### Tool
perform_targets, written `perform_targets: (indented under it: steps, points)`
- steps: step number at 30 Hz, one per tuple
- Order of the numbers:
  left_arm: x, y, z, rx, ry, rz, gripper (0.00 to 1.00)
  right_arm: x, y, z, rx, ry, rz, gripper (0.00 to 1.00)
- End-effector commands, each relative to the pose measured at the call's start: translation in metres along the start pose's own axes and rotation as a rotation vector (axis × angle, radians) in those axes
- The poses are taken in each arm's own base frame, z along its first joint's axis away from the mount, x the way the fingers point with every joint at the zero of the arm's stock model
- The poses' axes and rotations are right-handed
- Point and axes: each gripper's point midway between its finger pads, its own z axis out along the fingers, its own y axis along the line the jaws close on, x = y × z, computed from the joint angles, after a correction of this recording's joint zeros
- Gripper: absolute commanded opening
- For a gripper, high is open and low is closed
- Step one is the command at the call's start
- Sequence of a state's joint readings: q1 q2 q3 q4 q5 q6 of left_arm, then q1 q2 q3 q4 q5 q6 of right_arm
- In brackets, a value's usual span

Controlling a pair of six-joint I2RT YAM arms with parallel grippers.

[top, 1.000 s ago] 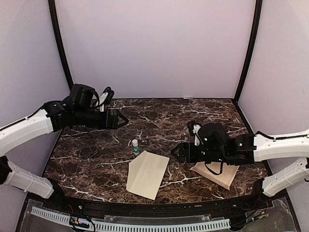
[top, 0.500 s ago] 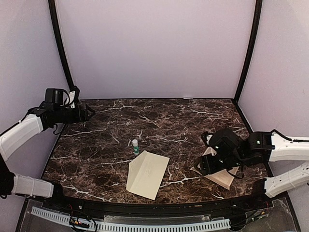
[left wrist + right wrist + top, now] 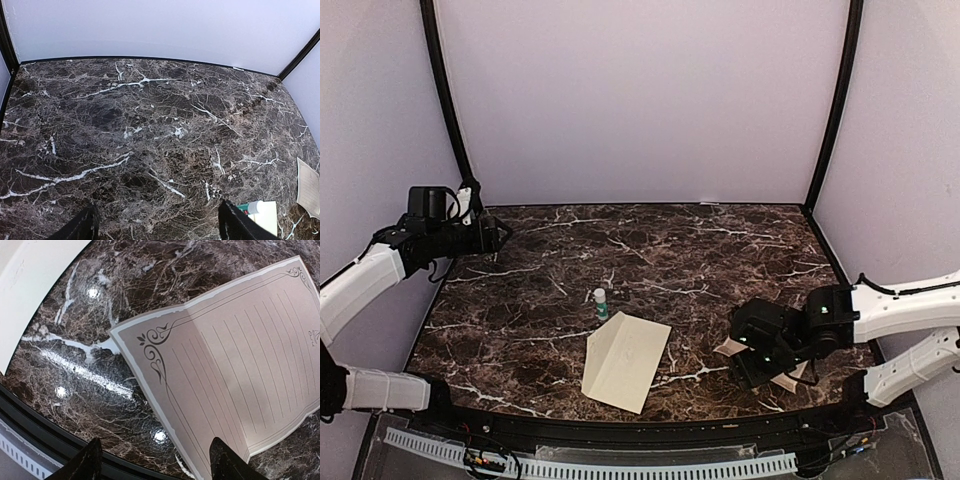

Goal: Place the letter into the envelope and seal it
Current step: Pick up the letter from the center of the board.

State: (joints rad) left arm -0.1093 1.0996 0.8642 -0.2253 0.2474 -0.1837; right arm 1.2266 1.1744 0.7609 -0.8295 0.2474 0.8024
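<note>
Right gripper (image 3: 154, 452): spread wide, empty, above letter (image 3: 235, 375).
Left gripper (image 3: 157, 222): agape, empty.
Likely risk: skidding or crumpling of thin letter at pinch.

Soft even light is coming from above; glare spots are shining on the marble table (image 3: 75, 405) in the right wrist view, edges possibly bending.

A robotics lab test booth is showing here: plain pale walls (image 3: 640, 100) and black corner posts (image 3: 837, 110) are enclosing a dark marbled surface (image 3: 650, 235) (white-veined and glossy), while a white left arm (image 3: 360, 280) and right arm (image 3: 910, 305) are hanging over its sides, with a perforated cable strip (image 3: 620, 466) lying along the near edge.
</note>
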Motion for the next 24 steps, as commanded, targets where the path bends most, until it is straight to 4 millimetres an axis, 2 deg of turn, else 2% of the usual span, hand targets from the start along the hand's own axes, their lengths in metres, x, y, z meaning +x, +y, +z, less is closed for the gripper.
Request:
perform_targets:
  steps: [1, 8, 24]
  points:
    - [-0.002, -0.002, -0.004, 0.011, -0.02, 0.014, 0.8, -0.001, 0.0, 0.006, 0.058, 0.002, -0.015, 0.7]
    - [-0.001, -0.007, -0.004, 0.039, -0.019, 0.013, 0.8, 0.011, -0.019, 0.025, 0.2, 0.055, -0.04, 0.64]
    - [0.002, -0.006, 0.001, 0.046, -0.004, 0.004, 0.8, 0.009, -0.025, 0.035, 0.256, 0.042, -0.032, 0.22]
